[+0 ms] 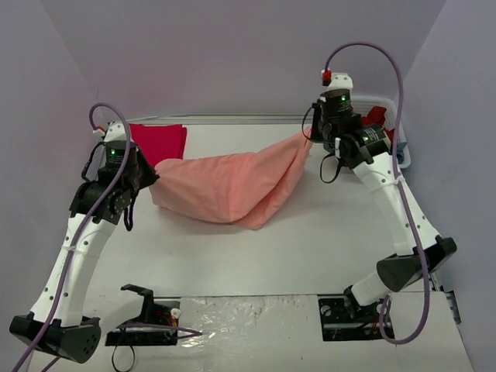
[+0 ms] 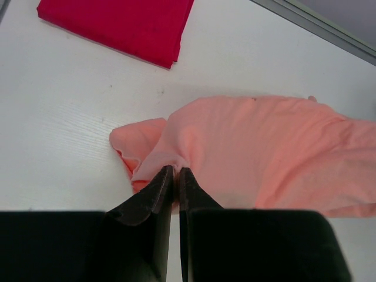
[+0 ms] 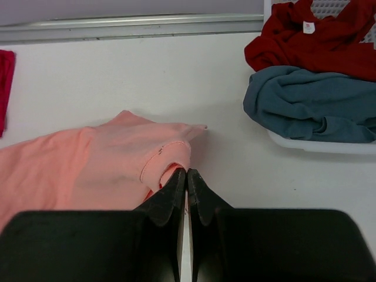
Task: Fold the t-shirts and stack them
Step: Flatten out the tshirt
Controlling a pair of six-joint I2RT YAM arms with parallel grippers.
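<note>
Right wrist: right tool (image 3: 187, 173) and left tool (image 2: 175, 170) clamp salmon tee (image 3: 88, 170); tag (image 3: 308, 27) on crimson tee (image 3: 335, 50) unreadable.

The salmon tee (image 1: 232, 186) sagged, stretched across the centre, ends raised at 9 and 1 o'clock. A red tee (image 1: 159, 139) lay folded flat at 10 o'clock. A crimson tee (image 3: 317, 41) and a teal tee (image 3: 305, 106) lay crumpled together at 2 o'clock.

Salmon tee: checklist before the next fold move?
1. Left pincer shut on salmon tee: ok.
2. Right pincer shut on its other end: ok.
3. Tee taut and flat between them: not ok, slack and bunched.
4. Folded red tee apart from it: ok.
5. Basket apart from it: ok.
6. Grips on matching corners: cannot tell.
</note>
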